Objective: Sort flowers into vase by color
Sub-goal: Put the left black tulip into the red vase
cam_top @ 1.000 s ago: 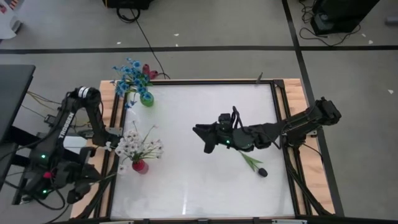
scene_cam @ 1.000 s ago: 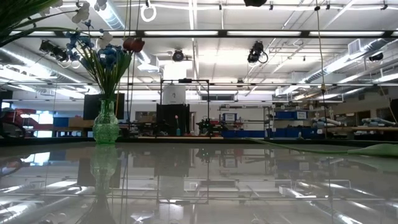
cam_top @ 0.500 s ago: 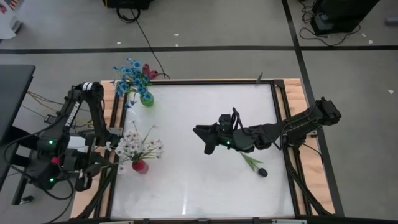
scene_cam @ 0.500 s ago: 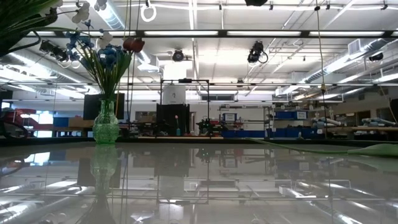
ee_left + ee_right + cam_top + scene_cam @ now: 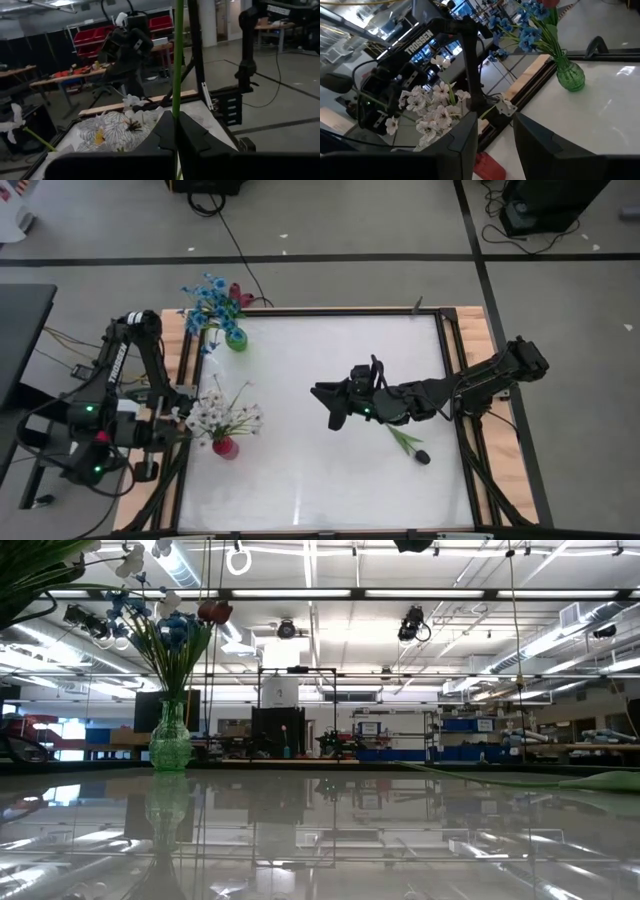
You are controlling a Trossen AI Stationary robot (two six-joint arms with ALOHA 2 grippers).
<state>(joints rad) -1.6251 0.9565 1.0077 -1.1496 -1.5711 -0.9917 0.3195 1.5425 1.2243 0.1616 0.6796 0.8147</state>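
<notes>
A green stem (image 5: 177, 60) is held upright in the closed left end effector (image 5: 176, 145) by the surface's (image 5: 320, 480) left edge. The right end effector (image 5: 335, 405), fingers parted and empty, is seen mid-surface; a dark-headed flower (image 5: 409, 445) lies diagonally toward the right edge

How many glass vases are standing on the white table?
2. A green glass vase with blue flowers stands at the table's far left corner; a small red vase with white flowers stands on the left edge, nearer. None seems hidden.
</notes>
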